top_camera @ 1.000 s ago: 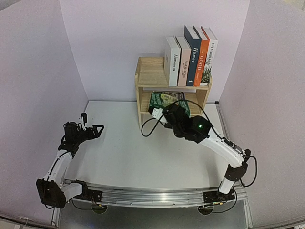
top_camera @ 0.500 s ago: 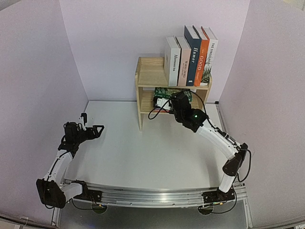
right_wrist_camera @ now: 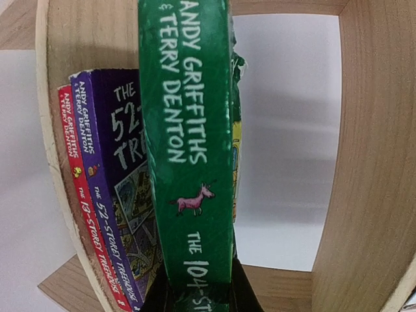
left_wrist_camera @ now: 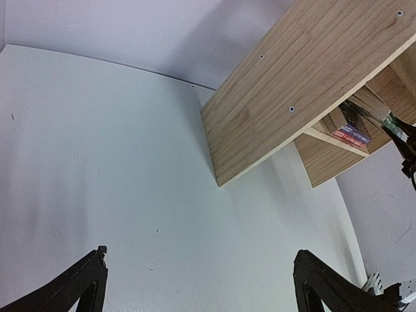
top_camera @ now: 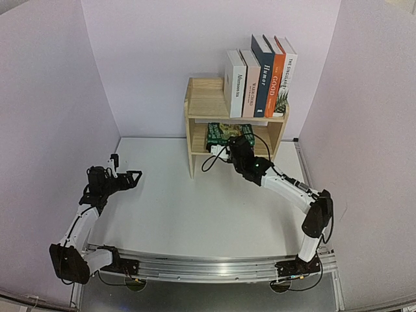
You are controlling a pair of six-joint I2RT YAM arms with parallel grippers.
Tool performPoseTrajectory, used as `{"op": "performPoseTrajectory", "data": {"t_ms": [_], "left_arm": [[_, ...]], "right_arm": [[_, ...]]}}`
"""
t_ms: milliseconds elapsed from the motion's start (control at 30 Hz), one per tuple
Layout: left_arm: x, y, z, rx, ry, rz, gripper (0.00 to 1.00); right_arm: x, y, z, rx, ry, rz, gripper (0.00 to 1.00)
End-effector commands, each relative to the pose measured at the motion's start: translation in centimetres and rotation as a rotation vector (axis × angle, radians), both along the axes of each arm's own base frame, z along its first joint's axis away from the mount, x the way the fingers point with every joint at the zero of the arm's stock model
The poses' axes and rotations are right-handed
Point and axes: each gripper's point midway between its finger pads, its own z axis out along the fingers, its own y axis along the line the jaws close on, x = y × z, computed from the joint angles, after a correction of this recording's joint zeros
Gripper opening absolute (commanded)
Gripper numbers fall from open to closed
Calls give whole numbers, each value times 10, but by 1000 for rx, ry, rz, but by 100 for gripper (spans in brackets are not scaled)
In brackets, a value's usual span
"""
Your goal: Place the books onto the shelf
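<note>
The pine shelf [top_camera: 203,99] stands at the back of the table. Several upright books [top_camera: 260,77] fill the right part of its top tier: white, pinkish, navy, orange and white. My right gripper [top_camera: 234,145] reaches into the lower tier, shut on a green Treehouse book [right_wrist_camera: 192,149] held spine out. Below it a purple book [right_wrist_camera: 107,188] and a red book [right_wrist_camera: 79,214] lie flat on the tier's board. My left gripper [top_camera: 131,177] hovers open over the table at the left, nothing between its fingers [left_wrist_camera: 81,286].
The shelf's outer side panel [left_wrist_camera: 292,91] fills the upper right of the left wrist view, with white table [left_wrist_camera: 130,162] before it. Above the green book the lower tier shows an open gap up to the upper board. Lilac walls enclose the table.
My right arm has stretched forward and carried the green book from in front of the shelf into its lower tier. The left arm has not moved.
</note>
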Motion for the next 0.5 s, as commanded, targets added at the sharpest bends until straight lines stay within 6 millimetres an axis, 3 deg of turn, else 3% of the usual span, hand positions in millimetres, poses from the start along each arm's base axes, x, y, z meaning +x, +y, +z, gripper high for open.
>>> {"op": "performPoseTrajectory", "data": {"t_ms": [0, 467], "left_arm": [[0, 1, 16, 14, -64, -3, 100], [-2, 1, 13, 5, -52, -1, 100]], "right_arm": [[9, -3, 25, 76, -85, -8, 0], [30, -7, -11, 54, 0, -10, 0]]}}
